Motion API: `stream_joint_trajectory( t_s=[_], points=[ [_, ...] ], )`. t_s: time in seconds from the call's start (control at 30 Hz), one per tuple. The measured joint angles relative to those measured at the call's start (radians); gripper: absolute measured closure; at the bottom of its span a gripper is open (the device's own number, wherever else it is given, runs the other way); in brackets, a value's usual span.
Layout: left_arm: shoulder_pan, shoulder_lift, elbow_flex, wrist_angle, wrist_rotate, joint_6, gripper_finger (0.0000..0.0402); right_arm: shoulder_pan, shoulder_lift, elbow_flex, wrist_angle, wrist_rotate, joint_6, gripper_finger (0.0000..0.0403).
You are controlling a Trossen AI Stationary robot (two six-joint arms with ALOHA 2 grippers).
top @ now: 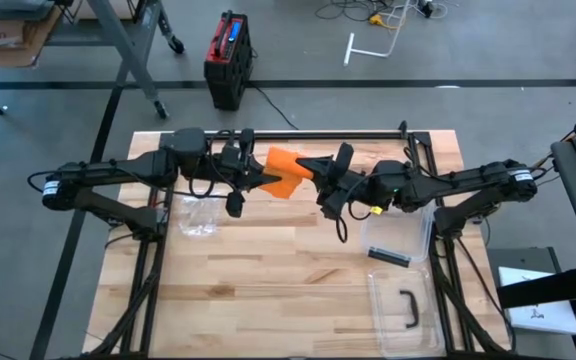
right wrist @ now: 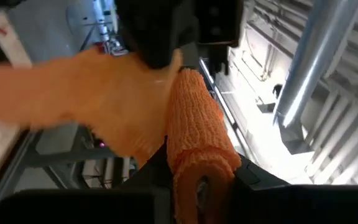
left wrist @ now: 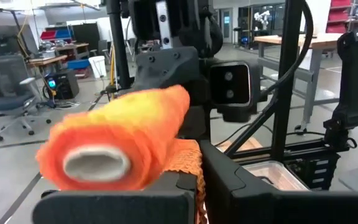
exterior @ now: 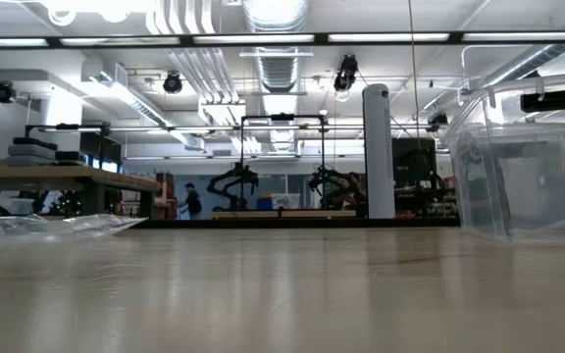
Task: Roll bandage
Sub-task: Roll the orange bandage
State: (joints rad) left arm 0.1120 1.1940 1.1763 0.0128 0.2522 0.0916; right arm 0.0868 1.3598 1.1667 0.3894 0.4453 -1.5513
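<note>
Orange bandage [top: 286, 172] hangs in the air over the far middle of the wooden table [top: 268, 290], stretched between both grippers; the right gripper [right wrist: 199, 171] pinches its rolled end between narrow fingers, and the left gripper [left wrist: 185, 180] is closed tight on the other end, where the fabric lies flat; a crumpled clear plastic bag [top: 196, 217] lies left; a clear plastic bin [top: 404, 238] with a dark stick inside sits right, its lid [top: 408, 312] nearer.
</note>
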Motion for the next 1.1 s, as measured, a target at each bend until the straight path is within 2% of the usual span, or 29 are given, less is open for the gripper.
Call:
stream_joint_trajectory(
  t_s=[0.23,0.5,0.63,0.77,0.93,1.1],
  points=[
    [0.000,-0.002,-0.001,0.007,0.001,-0.005,0.0401,0.000,0.004,0.000,-0.013,-0.001,-0.083,0.0312],
    [0.000,-0.002,-0.001,0.015,0.001,-0.052,0.0401,0.000,0.004,0.000,-0.012,0.015,-0.082,0.0355],
    [0.000,0.001,-0.001,0.018,0.003,-0.084,0.0391,0.000,0.004,0.000,-0.003,0.028,-0.083,0.0355],
    [0.000,0.001,-0.001,-0.044,-0.005,-0.129,0.0350,-0.001,0.005,0.000,0.008,0.041,-0.124,0.0355],
    [0.000,-0.015,-0.001,-0.175,-0.098,-0.125,0.0274,0.001,0.005,0.000,0.013,0.051,-0.171,0.0353],
    [0.014,-0.089,-0.001,-0.235,-0.191,-0.068,0.0197,0.006,0.005,0.000,0.018,0.062,-0.237,0.0353]
  ],
)
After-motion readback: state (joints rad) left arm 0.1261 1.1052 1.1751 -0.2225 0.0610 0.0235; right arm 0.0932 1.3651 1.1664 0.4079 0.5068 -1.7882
